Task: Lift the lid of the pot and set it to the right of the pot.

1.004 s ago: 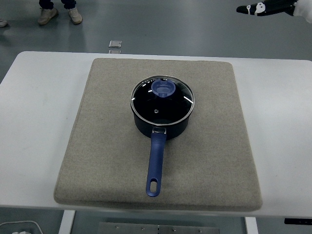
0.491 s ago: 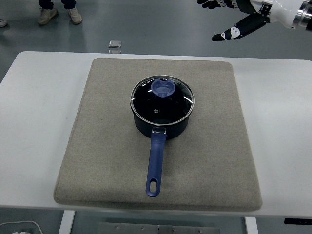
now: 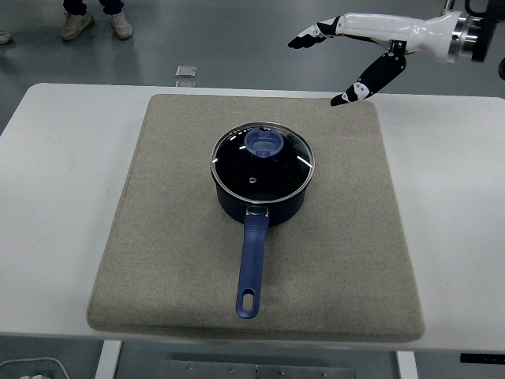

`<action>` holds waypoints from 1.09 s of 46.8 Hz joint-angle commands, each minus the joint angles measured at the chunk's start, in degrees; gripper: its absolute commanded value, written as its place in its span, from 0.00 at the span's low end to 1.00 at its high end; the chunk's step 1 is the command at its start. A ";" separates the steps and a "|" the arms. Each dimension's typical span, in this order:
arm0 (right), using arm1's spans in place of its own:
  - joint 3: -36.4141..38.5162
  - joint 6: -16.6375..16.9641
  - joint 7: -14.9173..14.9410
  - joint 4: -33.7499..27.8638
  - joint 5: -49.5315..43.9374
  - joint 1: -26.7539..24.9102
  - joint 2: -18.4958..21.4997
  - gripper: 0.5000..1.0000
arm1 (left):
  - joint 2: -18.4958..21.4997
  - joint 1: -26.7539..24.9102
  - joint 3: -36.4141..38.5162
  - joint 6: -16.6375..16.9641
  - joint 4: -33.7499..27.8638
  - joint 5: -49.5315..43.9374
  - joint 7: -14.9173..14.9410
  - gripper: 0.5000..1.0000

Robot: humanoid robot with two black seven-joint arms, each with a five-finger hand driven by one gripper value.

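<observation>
Head view
pot: dark blue, mid grey mat, long handle pointing at near edge.
lid: glass, blue knob, still seated on pot.
right hand: white, black tips, fingers spread apart, holds nothing, above mat's far right corner, well apart from lid.
table: white, under mat.
person: shoes at top left floor.

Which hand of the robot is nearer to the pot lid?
Right. The right hand hangs open above the mat's far right corner, up and right of the pot lid. The left hand is not in view.
</observation>
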 commanded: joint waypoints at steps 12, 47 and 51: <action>-0.22 -2.41 -0.01 5.12 -8.32 1.80 -0.43 0.82 | 0.00 0.00 0.03 0.00 -0.02 0.00 0.00 1.00; -1.46 -9.35 -0.01 9.79 -13.51 -1.19 2.47 0.82 | 0.00 0.00 0.03 0.00 -0.02 0.00 0.00 1.00; -1.46 -9.79 -0.01 9.79 -14.12 -1.81 2.47 0.82 | 0.00 0.00 0.03 0.00 -0.02 0.00 0.00 1.00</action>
